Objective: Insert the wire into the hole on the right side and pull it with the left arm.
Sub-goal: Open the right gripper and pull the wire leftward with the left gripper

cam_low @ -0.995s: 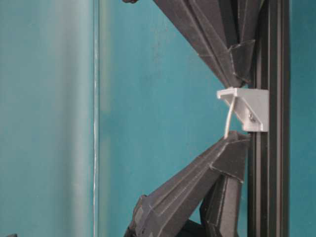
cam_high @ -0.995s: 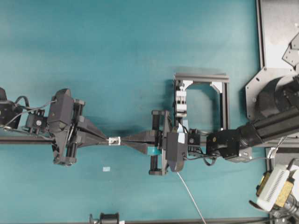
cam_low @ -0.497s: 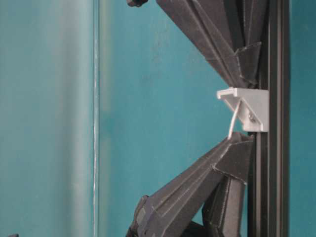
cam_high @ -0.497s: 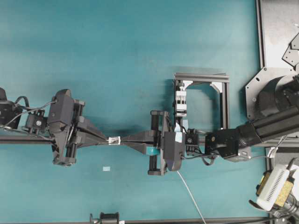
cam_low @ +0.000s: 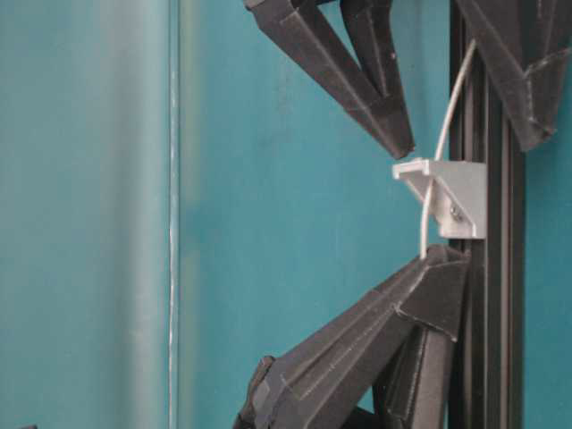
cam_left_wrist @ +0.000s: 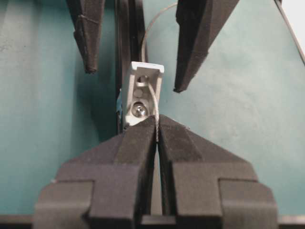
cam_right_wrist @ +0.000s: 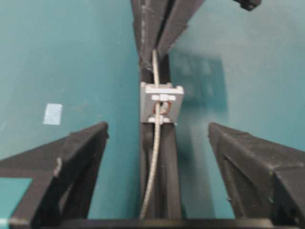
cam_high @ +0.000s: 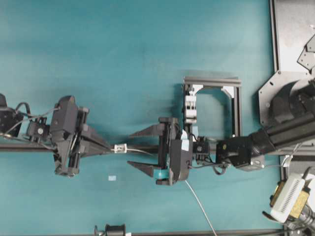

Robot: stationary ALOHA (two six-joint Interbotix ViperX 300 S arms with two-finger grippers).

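One wire (cam_right_wrist: 153, 157), one hole (cam_right_wrist: 161, 109), two end effectors.

No text, label, brand, number or sign can be read in any view
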